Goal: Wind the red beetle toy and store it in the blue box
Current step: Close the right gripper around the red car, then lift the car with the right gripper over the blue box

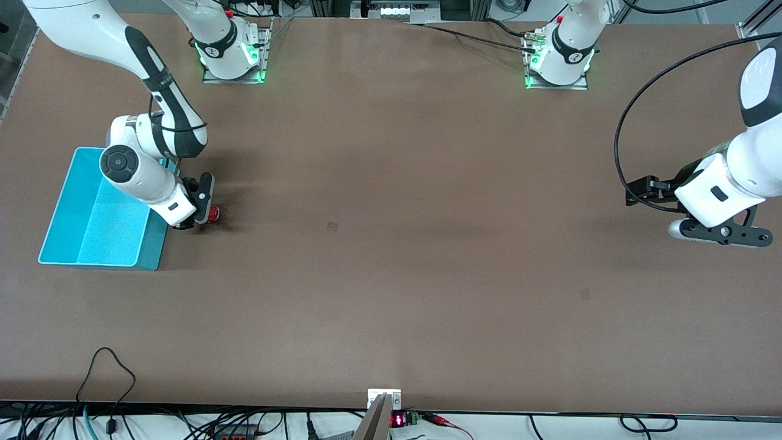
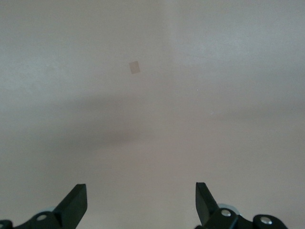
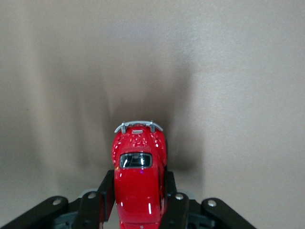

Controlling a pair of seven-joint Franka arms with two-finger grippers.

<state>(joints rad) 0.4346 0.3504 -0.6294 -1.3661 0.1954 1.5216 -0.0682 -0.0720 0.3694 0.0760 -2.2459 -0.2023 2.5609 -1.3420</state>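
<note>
The right gripper point(image 1: 206, 211) is seen low over the brown table point(image 1: 391, 244), just beside the blue box point(image 1: 91, 235) on the side of the box that faces the left arm's end of the table. Its arm is reached down from its base along the top edge of the table, bent at the elbow over the box's rim, with the wrist turned so that the hand is tilted toward the table. The red beetle toy point(image 1: 213, 213) is clamped between the two black fingers point(image 3: 176, 210), one pressed against each flank of the car, and the chrome bumper is pointed away from the palm in the right wrist view point(image 3: 139, 181). Whether the wheels are touching the table cannot be told. The car is outside the box, just beside its wall. The open-topped box is set at the right arm's end of the table. The left gripper point(image 1: 635, 194) is held above bare table at the left arm's end, well apart from the box, with its arm waiting; its fingers point(image 2: 76, 202) are spread wide with nothing between them.
</note>
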